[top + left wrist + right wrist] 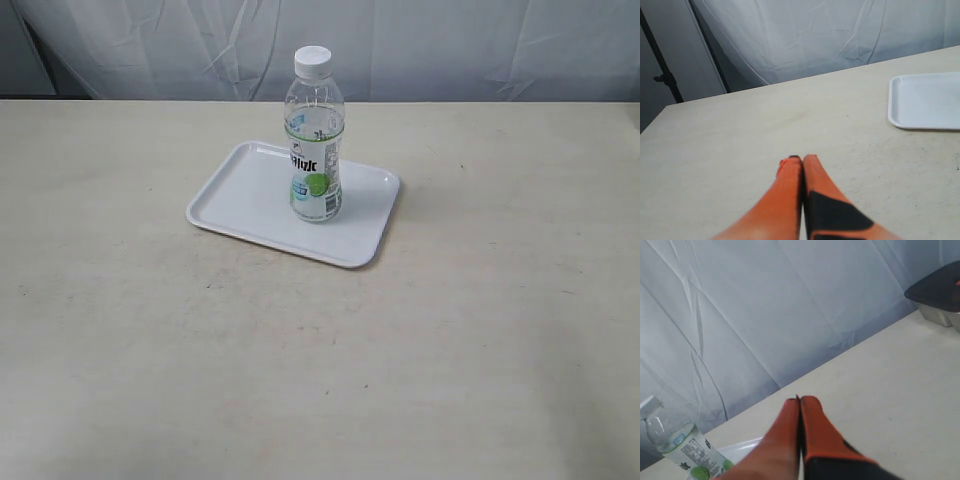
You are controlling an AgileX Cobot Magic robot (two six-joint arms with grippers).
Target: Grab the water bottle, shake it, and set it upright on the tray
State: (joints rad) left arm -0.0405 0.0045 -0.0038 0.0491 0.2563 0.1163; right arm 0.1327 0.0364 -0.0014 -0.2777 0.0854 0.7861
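Note:
The water bottle (316, 136) stands upright on the white tray (245, 195), towards its right half, white cap on top and lime label facing me. Neither arm shows in the exterior view. In the left wrist view my left gripper (802, 158) is shut with nothing in it, above bare table, and a corner of the tray (925, 102) lies well off to one side. My right gripper (799, 400) is also shut and empty. In the right wrist view the water bottle (677, 445) and a sliver of the tray (742, 449) sit apart from the orange fingers.
The beige table (320, 360) spreads around the tray. A wrinkled pale curtain (420, 45) closes off the back. A dark-topped metal object (937, 295) sits at the table's far edge in the right wrist view. A black stand pole (662, 67) stands off the table.

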